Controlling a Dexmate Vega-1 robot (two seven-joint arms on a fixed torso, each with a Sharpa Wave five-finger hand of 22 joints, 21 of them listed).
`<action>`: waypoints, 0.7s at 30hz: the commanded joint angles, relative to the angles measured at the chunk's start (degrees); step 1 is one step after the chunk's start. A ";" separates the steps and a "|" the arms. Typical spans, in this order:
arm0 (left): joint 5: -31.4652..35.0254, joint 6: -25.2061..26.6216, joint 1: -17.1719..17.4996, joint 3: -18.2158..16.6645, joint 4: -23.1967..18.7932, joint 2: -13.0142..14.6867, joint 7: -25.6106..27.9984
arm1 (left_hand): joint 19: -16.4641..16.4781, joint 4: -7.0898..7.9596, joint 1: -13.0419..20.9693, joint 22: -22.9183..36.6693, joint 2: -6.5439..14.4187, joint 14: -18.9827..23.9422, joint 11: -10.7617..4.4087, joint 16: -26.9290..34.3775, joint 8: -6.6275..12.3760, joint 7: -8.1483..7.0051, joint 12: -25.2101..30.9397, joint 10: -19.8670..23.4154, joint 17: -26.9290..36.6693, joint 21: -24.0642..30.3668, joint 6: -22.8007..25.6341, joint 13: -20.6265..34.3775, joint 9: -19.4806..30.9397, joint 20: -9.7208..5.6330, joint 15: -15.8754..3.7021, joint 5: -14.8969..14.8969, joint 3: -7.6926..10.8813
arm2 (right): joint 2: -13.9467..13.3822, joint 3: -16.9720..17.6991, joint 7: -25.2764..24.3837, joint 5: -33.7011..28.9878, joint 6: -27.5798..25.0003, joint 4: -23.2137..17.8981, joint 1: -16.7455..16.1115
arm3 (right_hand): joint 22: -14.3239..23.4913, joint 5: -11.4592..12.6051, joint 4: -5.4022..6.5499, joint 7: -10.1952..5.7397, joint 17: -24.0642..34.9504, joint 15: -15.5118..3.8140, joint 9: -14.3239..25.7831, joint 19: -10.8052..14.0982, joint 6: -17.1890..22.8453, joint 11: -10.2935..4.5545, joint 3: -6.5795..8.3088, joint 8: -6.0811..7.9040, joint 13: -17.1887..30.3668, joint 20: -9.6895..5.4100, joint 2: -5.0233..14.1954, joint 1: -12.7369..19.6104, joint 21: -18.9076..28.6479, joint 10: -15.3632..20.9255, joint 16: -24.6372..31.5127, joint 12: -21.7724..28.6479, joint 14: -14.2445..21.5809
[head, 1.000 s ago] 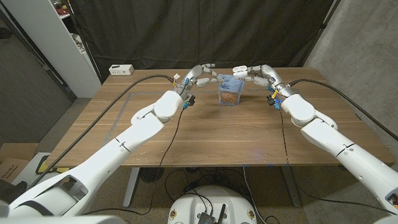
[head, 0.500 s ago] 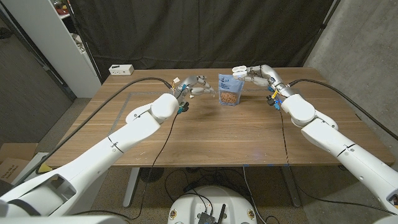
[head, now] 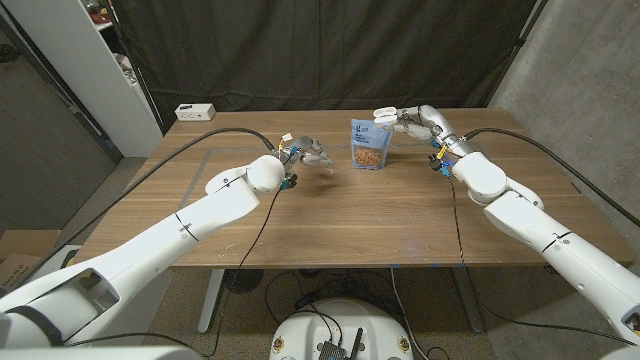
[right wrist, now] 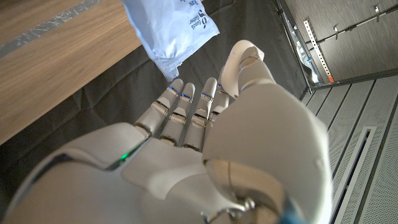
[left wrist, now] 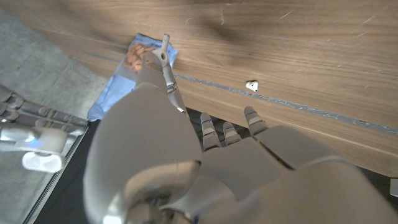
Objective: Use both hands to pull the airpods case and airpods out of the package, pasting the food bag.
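Note:
The blue food bag (head: 368, 146) stands upright at the table's far middle, and its upper part (right wrist: 171, 28) shows in the right wrist view. My right hand (head: 414, 119) is raised just right of the bag's top and holds the white airpods case (head: 384, 113) in its fingertips. The case (left wrist: 42, 151) also appears beside the bag (left wrist: 132, 65) in the left wrist view. My left hand (head: 309, 153) hovers low over the table, a short way left of the bag and apart from it. Its fingers (left wrist: 227, 127) are curled and the thumb points toward the bag. Whether it pinches anything is unclear. A small white piece (left wrist: 251, 84) lies by the tape line.
A white power strip (head: 196, 112) lies at the table's far left corner. A grey tape line (head: 235, 150) marks out the table's left half. Cables run along both arms. A dark curtain hangs behind the table.
My left hand has drawn back leftward from the bag and dropped toward the table. My right hand still holds the case by the bag's top, almost unmoved.

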 commanded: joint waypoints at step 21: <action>13.28 11.93 -12.51 17.11 9.46 -4.00 -9.23 | -0.35 -0.06 -1.15 0.18 -0.39 -0.09 -1.73 0.53 0.60 -2.13 0.53 0.01 0.12 0.45 1.64 -0.79 8.64 0.06 -0.75 0.40 0.10 | 0.19 -0.33 0.24 0.69 -1.19 1.57 1.21 | 0.19 0.46 -0.27 -2.49 -0.39 -5.06 11.07 0.20 4.88 0.30 0.49 2.96 0.39 -0.09 -1.22 1.03 0.00 0.46 -0.52 0.66 0.30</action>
